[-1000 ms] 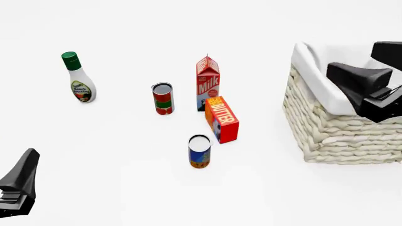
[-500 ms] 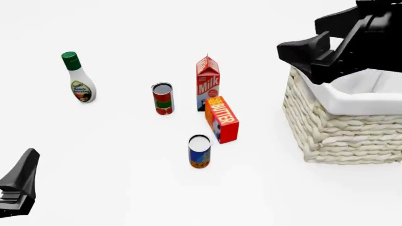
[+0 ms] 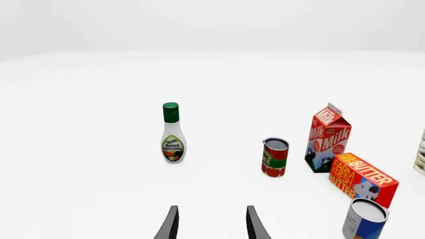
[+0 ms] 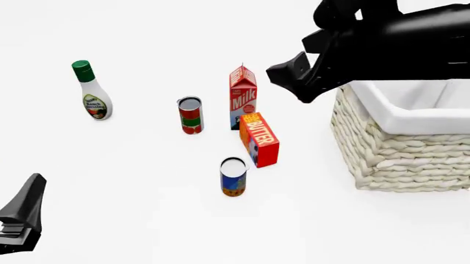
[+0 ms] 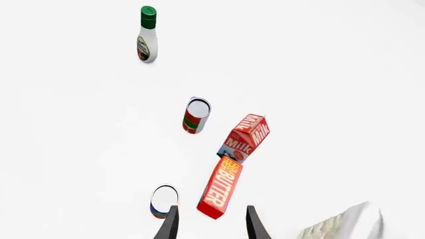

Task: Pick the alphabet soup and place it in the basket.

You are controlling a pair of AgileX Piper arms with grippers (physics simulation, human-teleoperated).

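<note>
The alphabet soup is a small can with a blue label and whitish lid, standing upright in front of the butter box. It also shows in the left wrist view and the right wrist view. The cream wicker basket with white lining stands at the right; its corner shows in the right wrist view. My right gripper hangs high, left of the basket and near the milk carton, open and empty. My left gripper is low at the front left, open and empty.
A red-and-green can, a milk carton and a butter box stand behind the soup. A ranch dressing bottle stands at the far left.
My right arm has risen from over the basket and swung left, now past the basket's left rim towards the milk carton. The left arm and all objects have not moved.
</note>
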